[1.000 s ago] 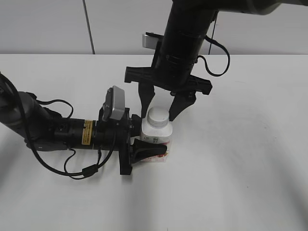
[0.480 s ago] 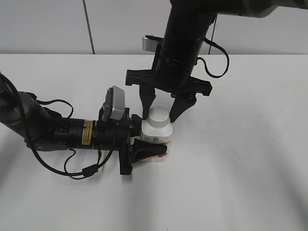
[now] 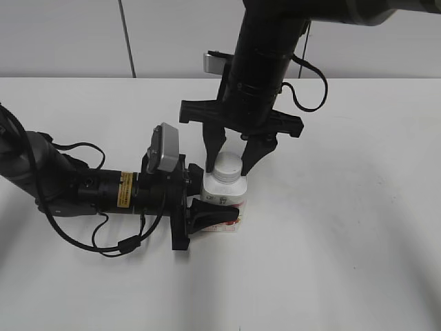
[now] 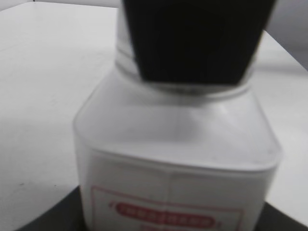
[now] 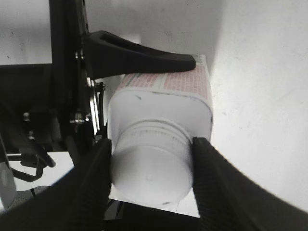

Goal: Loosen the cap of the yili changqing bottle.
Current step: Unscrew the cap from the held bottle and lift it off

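Right end effector (image 3: 233, 160) now lowered and clenched onto cap (image 3: 227, 165); left end effector (image 3: 207, 207) grasping yili changqing bottle (image 3: 223, 200), mid-desk (image 3: 344, 241). Ready for twisting.

1. The exterior view is bright and evenly lit; the table (image 3: 344, 241) carries only soft, faint shadows.
2. The left wrist view is blurred throughout — the bottle (image 4: 175, 159) label text is perhaps red, unreadable.
3. The right wrist view is harsh and high in contrast — the cap (image 5: 151, 168) is clearly visible, and the black left gripper fills much of the left side.
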